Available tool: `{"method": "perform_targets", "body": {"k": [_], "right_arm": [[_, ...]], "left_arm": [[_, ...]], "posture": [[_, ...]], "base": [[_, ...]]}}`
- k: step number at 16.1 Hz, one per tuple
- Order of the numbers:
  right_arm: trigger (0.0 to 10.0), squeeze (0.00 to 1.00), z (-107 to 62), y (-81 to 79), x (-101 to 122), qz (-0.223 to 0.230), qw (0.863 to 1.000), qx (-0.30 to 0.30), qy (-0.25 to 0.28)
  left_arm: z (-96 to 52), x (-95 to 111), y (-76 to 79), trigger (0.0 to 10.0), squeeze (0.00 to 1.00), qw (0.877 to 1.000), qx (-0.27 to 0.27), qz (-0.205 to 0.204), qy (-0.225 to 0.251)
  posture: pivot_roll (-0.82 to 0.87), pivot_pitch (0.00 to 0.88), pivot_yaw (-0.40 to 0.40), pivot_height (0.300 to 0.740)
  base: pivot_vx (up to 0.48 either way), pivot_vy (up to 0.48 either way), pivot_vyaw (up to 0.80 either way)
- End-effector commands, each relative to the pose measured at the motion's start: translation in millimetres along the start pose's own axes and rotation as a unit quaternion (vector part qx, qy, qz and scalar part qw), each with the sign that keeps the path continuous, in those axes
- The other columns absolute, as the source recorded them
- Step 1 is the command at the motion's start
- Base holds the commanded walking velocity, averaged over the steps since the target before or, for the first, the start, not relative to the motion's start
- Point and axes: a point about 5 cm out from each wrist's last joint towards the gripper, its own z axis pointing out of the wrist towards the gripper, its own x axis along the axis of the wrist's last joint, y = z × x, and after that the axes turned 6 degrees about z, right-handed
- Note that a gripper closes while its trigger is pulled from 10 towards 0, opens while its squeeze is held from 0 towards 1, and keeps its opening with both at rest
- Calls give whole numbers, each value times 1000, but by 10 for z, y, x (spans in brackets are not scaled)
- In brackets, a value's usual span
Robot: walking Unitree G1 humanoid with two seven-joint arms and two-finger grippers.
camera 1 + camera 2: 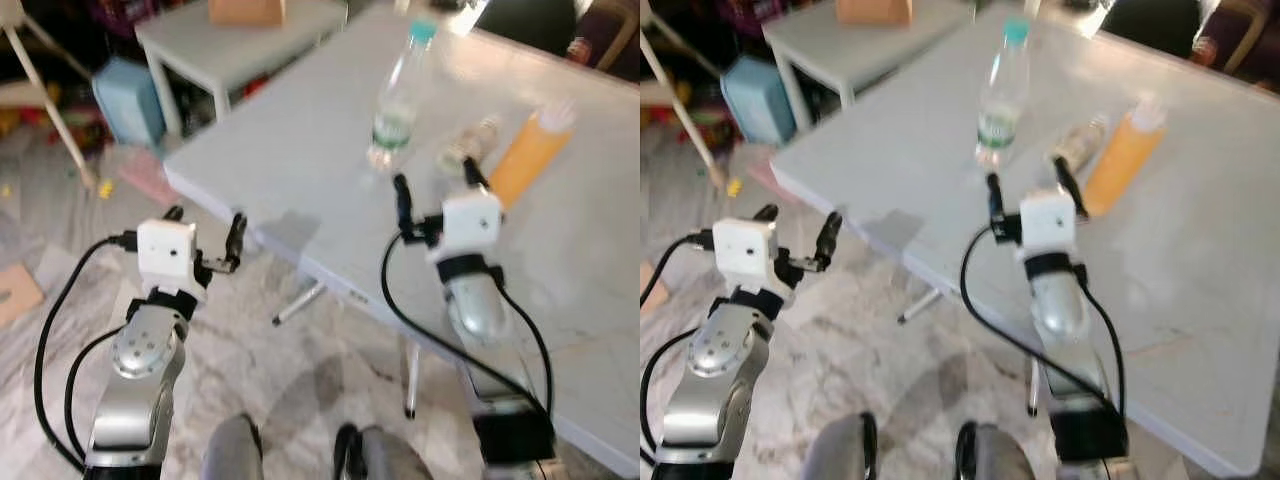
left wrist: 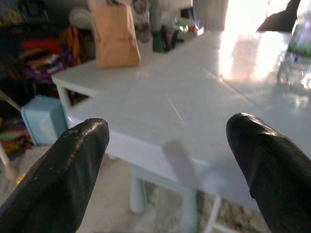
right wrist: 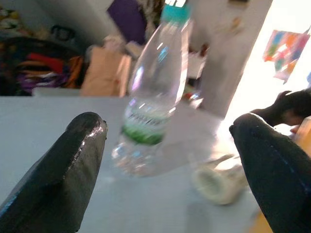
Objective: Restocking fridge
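A clear water bottle (image 1: 398, 100) with a teal cap and green label stands upright on the white table (image 1: 300, 150). Right of it a small clear jar (image 1: 468, 143) lies on its side and an orange juice bottle (image 1: 530, 155) stands upright. My right gripper (image 1: 434, 180) hovers over the table just short of the water bottle, open, with nothing between its fingers. In the right wrist view the water bottle (image 3: 150, 97) stands ahead between the fingertips. My left gripper (image 1: 206, 222) is open off the table's near corner, above the floor.
Behind stands a smaller white table (image 1: 200, 40) with a brown paper bag (image 1: 245, 10). A light blue box (image 1: 128, 100) sits on the floor beside it. The table's legs stand on the floor under the near edge. The floor is pale marble.
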Motion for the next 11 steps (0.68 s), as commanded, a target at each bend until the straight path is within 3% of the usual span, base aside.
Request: {"method": "perform_targets", "body": {"k": [1,4,7,10,11], "right_arm": [[10000,0,-59,81,65,-16,1000,-18,2],[10000,0,-126,183,66,-5,999,-49,-12],[10000,0,-297,241,-43,4,997,-65,-49],[10000,0,-226,201,-9,7,997,-54,-48],[10000,0,-184,182,13,10,998,-48,-45]], "left_arm": [[-20,-78,5,10000,0,1000,0,-2,-7],[19,-141,-6,10000,0,1000,1,0,-2],[-21,-245,-31,10000,0,1000,4,0,-7],[54,-212,11,10000,0,1000,-9,0,9],[86,-194,11,10000,0,1000,-12,-1,17]], "posture": [[-4,0,-16,740],[-14,0,-17,740],[-16,0,-17,740],[-16,0,-30,740],[-17,0,-32,740]], "base": [[0,0,0],[0,0,0],[0,0,0],[0,0,0],[424,0,0]]}}
